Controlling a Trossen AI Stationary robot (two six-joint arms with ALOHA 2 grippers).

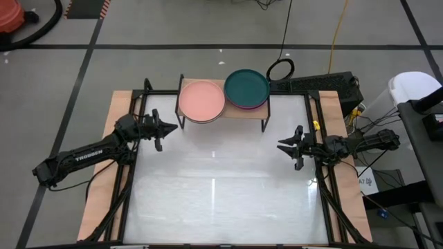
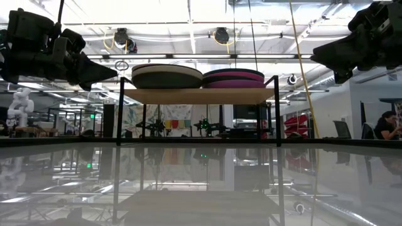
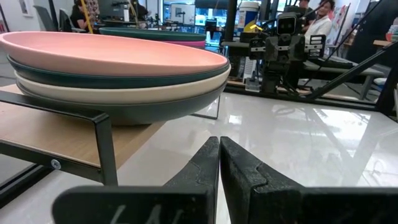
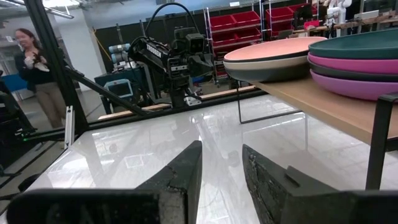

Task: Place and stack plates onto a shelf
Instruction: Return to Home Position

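Note:
Two stacks of plates rest on the light-wood shelf [image 1: 223, 111] at the table's far edge. The left stack [image 1: 201, 101] has a salmon pink plate on top, over teal, beige and dark grey plates [image 3: 118, 81]. The right stack [image 1: 246, 88] has a dark teal plate on top, over magenta, dark grey and purple plates [image 4: 354, 65]. My left gripper [image 1: 173, 128] is shut and empty, just left of the shelf's near left leg. My right gripper [image 1: 279, 146] is slightly open and empty, near the shelf's right end on its near side.
The glossy white table top [image 1: 221, 194] lies in front of the shelf. The shelf's thin black legs [image 1: 264, 124] stand at its corners. Cables [image 1: 280, 69] and gear lie beyond the far edge. People stand in the room behind [image 4: 37, 68].

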